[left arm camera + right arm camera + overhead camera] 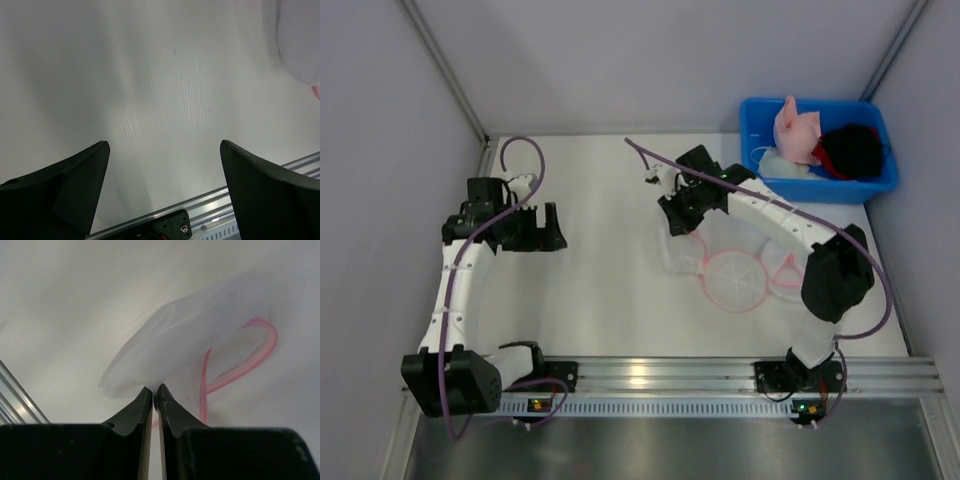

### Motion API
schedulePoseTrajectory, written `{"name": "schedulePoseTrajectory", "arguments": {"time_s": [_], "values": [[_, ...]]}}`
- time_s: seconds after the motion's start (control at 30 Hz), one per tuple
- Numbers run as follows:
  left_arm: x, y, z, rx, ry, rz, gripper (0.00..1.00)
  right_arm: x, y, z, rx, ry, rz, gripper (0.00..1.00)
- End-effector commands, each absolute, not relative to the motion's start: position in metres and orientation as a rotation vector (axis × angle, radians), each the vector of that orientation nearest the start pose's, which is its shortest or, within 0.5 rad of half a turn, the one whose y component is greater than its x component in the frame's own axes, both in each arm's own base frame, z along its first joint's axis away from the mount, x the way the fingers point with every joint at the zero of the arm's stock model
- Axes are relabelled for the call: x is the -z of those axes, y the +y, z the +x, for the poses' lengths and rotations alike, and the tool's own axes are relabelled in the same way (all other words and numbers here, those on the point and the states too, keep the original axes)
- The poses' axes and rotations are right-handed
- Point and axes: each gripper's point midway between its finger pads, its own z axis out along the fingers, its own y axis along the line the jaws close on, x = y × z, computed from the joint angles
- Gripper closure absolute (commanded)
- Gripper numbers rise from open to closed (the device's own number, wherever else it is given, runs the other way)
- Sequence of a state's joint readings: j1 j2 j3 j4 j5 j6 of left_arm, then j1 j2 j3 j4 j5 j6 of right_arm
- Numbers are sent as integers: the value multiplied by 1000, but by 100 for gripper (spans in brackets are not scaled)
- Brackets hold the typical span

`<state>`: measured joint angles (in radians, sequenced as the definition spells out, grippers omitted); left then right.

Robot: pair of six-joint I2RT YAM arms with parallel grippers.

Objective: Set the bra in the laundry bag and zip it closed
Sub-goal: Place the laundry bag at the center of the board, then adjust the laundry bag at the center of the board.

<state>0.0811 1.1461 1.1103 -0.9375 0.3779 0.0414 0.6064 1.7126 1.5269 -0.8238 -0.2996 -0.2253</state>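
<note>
Right wrist view, right fingers [150, 396] closed on edge of sheer pink-trimmed laundry bag [190, 340] over surface [75, 300], left fingers [80, 175] spread wide, pink garment [798, 130] in blue bin [754, 125].

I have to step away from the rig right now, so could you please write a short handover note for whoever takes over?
Left gripper: open, empty, over bare table on the left side.
Right gripper: shut on an edge of the laundry bag, which lies on the table right of centre.
Pink garment, likely the bra, sits in the blue bin at the far right corner, beside a black item.
Done: bag edge pinched.
Left: bra into the bag, then zip it closed. The zipper cannot be made out.
</note>
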Motion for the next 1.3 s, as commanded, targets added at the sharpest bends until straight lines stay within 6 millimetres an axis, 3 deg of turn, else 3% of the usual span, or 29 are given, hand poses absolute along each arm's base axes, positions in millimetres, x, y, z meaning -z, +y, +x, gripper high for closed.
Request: {"name": "schedulePoseTrajectory", "arguments": {"time_s": [0.0, 0.03, 0.1, 0.13, 0.2, 0.23, 0.27, 0.3, 0.33, 0.37, 0.4, 0.43, 0.47, 0.5, 0.6, 0.67, 0.87, 1.27], "values": [[-195, -52, 265, 518, 2449, 97, 2, -166, 330, 309, -684, 2233, -1158, 89], [-196, -54, 265, 540, 2444, 99, 2, -156, 341, 301, -702, 2243, -1195, 85], [-198, -62, 266, 617, 2438, 105, 2, -156, 352, 289, -745, 2237, -1233, 68], [-198, -67, 266, 674, 2439, 102, 2, -161, 352, 283, -756, 2232, -1243, 52], [-199, -67, 267, 722, 2432, 89, 2, -167, 341, 284, -727, 2225, -1233, 41], [-198, -69, 268, 752, 2434, 96, 2, -186, 332, 284, -716, 2191, -1203, 39], [-199, -75, 267, 808, 2424, 109, 2, -186, 321, 283, -715, 2209, -1182, 34], [-200, -79, 266, 844, 2414, 126, 2, -190, 301, 294, -711, 2230, -1115, 34], [-200, -82, 266, 878, 2409, 145, 3, -205, 287, 291, -740, 2211, -1086, 34], [-204, -89, 263, 946, 2387, 171, 3, -192, 267, 287, -726, 2265, -1082, 34], [-205, -91, 263, 968, 2376, 188, 3, -189, 241, 297, -691, 2296, -1029, 35], [-203, -93, 263, 987, 2376, 205, 3, -188, 224, 293, -662, 2304, -1030, 38], [-203, -95, 263, 1004, 2370, 218, 3, -166, 203, 285, -626, 2349, -1070, 39], [-203, -96, 264, 1019, 2363, 234, 3, -161, 183, 287, -587, 2369, -1042, 41], [-199, -96, 268, 1035, 2372, 242, 3, -124, 149, 273, -539, 2466, -1059, 45], [-198, -96, 271, 1046, 2376, 238, 4, -109, 144, 264, -567, 2501, -1075, 48], [-200, -92, 273, 991, 2379, 235, 5, -66, 142, 268, -571, 2608, -1047, 60], [-196, -82, 267, 873, 2388, 239, 5, -23, 125, 286, -367, 2741, -878, 71]]}}
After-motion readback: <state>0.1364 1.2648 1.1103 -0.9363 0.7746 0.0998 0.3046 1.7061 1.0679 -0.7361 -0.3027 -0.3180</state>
